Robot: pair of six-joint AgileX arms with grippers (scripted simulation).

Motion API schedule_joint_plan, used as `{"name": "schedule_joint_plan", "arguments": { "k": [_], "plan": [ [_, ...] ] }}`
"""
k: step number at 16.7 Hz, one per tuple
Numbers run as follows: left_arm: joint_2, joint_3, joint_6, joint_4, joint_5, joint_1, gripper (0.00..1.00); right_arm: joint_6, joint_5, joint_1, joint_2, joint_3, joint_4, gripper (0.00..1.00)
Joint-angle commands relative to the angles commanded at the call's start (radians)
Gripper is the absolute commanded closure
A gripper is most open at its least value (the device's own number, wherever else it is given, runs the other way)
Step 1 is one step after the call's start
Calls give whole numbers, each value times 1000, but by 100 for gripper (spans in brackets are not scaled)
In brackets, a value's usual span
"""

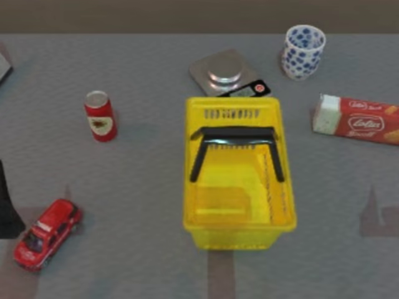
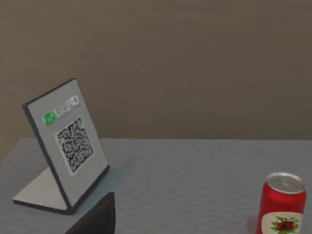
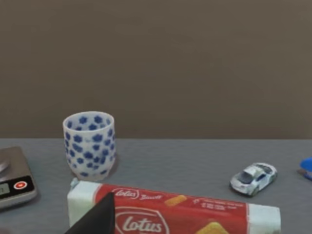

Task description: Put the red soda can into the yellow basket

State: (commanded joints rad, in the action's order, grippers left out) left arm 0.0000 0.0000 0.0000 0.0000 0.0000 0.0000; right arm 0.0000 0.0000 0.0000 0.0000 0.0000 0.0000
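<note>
Left arm: parked at the table's left edge, only a dark sliver visible; finger state cannot be told.
Red soda can (image 1: pixel 100 116): small red metal cylinder with silver top, standing upright on the left half, its long axis vertical, well apart from the basket; the left arm looks nearer.
Yellow basket (image 1: pixel 193 205): large slotted plastic rectangle at centre, black handles folded across; appears empty.
Right arm: out of the top view; finger state cannot be told.

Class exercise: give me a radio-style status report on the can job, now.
Only the left gripper's tip in the top view. Can upright on the table's left, untouched. Basket at centre, handles folded across its opening. Path between them clear.
</note>
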Motion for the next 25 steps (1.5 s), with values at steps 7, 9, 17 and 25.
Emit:
{"name": "schedule_joint_plan", "arguments": {
  "k": [7, 9, 17, 25],
  "plan": [
    [149, 120, 35, -104, 9, -20, 0, 0, 0, 0, 0, 0, 0, 0],
    [275, 223, 64, -190, 14, -35, 0, 0, 0, 0, 0, 0, 0, 0],
    [990, 863, 235, -652, 33, -113, 0, 0, 0, 0, 0, 0, 0, 0],
    [1814, 1645, 449, -1091, 28, -174, 0, 0, 0, 0, 0, 0, 0, 0]
  ]
}}
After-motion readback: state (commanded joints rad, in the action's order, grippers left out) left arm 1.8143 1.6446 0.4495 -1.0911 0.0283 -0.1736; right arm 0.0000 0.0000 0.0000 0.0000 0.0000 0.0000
